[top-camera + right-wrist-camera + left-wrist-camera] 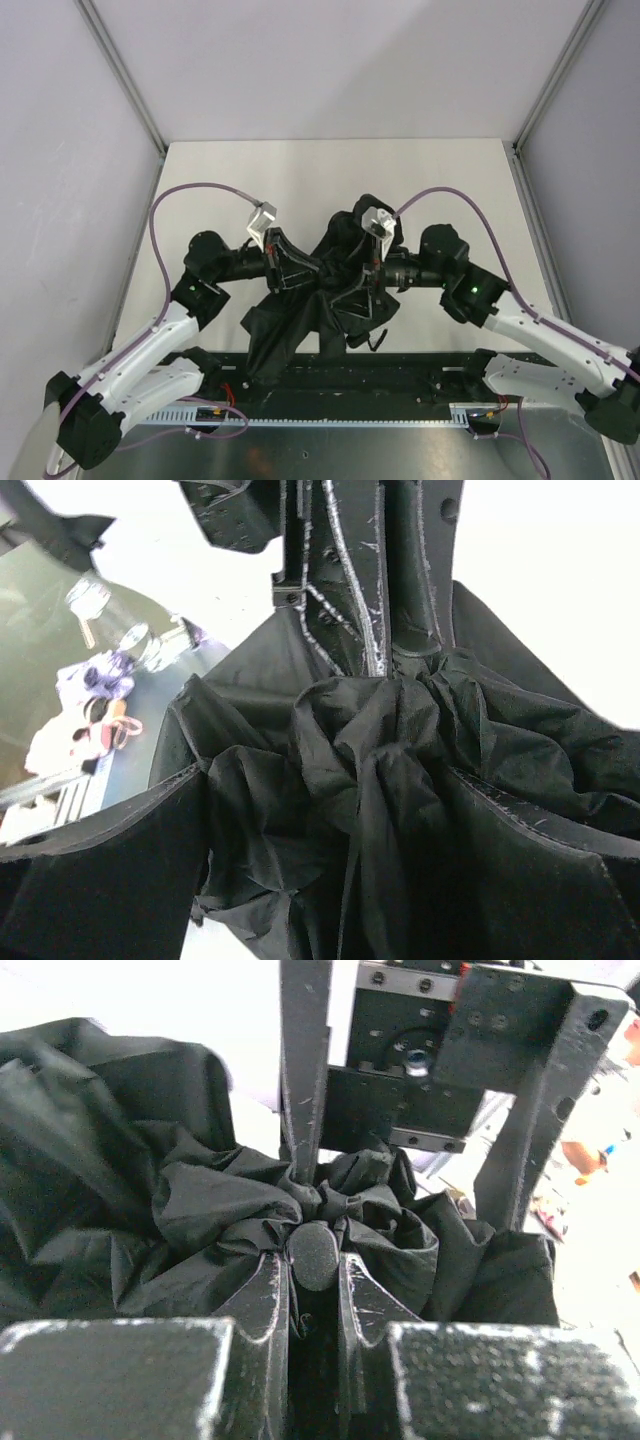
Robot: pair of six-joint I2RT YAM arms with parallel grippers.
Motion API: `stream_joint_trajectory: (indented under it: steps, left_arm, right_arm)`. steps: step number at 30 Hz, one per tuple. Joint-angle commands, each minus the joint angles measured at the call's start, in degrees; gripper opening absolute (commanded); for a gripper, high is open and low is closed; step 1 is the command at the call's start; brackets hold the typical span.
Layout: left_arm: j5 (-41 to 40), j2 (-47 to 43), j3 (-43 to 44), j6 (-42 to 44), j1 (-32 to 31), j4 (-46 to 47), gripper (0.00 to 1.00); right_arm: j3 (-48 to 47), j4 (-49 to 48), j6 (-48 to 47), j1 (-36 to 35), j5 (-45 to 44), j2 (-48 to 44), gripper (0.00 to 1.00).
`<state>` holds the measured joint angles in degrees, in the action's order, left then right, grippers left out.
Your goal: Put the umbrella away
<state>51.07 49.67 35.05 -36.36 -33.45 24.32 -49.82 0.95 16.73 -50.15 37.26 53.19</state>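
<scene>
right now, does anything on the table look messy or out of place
The black fabric folding umbrella looks untidy: its canopy hangs crumpled above the pale table, loose folds bunched around the left end effector, which pinches its rounded black cap.

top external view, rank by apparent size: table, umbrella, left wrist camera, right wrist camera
1. table: largest, pale surface across mid-frame.
2. umbrella: crumpled black fabric between the arms.
3. left wrist camera and right wrist camera: small grey blocks that look alike, so not ranked against each other.
</scene>
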Motion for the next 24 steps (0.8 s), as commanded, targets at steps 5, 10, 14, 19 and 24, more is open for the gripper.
stream_joint_trajectory:
  steps: [5,10,14,19,24]
  left_arm:
    - [-6.9,-1.4,1.7,-7.8,1.3,6.5,0.0]
    - [-13.0,-2.8,0.4,-11.0,2.9,6.2,0.0]
    - [-13.8,-2.2,0.3,-12.5,4.3,6.0,0.0]
    - [-13.3,-1.7,0.2,-12.7,6.1,5.5,0.0]
    - [-11.8,-0.8,0.3,-12.5,7.0,5.3,0.0]
  right_arm:
    - [-4.2,10.3,0.2,2.2,-23.8,-2.5,0.99]
    - [-4.9,17.7,1.1,-0.8,-30.1,-9.3,0.99]
    - [-4.9,18.8,2.6,-6.7,-38.0,-10.3,0.99]
    - [-7.5,20.5,1.3,-13.9,-53.9,-8.9,0.99]
    - [-10.6,22.0,-3.3,-15.4,-54.2,-10.0,0.99]
